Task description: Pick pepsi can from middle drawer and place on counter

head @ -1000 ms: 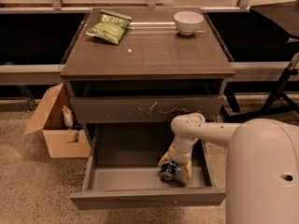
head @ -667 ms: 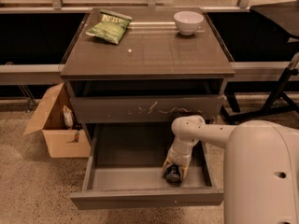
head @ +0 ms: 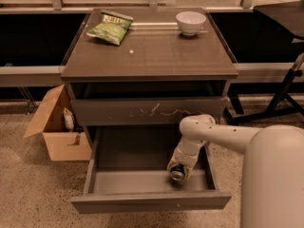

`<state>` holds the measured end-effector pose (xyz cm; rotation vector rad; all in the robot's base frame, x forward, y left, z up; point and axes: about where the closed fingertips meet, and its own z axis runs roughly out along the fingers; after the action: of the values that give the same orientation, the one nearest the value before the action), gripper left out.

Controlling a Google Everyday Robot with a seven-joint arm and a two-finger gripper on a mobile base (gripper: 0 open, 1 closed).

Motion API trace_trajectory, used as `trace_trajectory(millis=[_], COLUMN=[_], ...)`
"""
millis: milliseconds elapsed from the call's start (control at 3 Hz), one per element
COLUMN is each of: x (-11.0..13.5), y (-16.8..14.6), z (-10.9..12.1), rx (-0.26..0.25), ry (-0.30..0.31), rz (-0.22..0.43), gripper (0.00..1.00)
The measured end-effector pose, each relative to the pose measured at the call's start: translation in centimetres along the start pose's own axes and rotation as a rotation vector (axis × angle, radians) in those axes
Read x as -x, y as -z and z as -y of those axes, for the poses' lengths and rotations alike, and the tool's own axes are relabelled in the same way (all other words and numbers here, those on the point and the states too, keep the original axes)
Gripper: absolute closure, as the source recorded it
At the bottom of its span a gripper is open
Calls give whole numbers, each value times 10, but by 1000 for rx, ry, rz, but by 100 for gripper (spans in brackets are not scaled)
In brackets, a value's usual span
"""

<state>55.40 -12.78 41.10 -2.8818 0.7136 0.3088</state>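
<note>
The middle drawer (head: 128, 182) is pulled open below the scratched drawer front (head: 147, 111). The pepsi can (head: 177, 174) is in the drawer's right front part, its silver end facing the camera, little of its blue side showing. My gripper (head: 178, 169) reaches down into the drawer from the right and its fingers are closed on either side of the can. The can looks at or just above the drawer floor. The counter (head: 147, 56) is above, at the top of the cabinet.
A white bowl (head: 190, 22) and a green chip bag (head: 110, 27) lie at the back of the counter. An open cardboard box (head: 54, 127) stands on the floor to the left. A dark chair base (head: 285, 99) is at the right.
My gripper has closed on the can. The can has shifted slightly right and now shows its silver end.
</note>
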Motion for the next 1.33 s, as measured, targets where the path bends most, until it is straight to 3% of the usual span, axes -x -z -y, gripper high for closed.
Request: trace_trajectory(millis=[667, 1000, 1333], x=[26, 28, 59], y=[107, 108, 150], z=[5, 6, 26], rx=[-175, -176, -188], ry=[100, 104, 141], rz=[-96, -98, -152], gripper=[100, 100, 100])
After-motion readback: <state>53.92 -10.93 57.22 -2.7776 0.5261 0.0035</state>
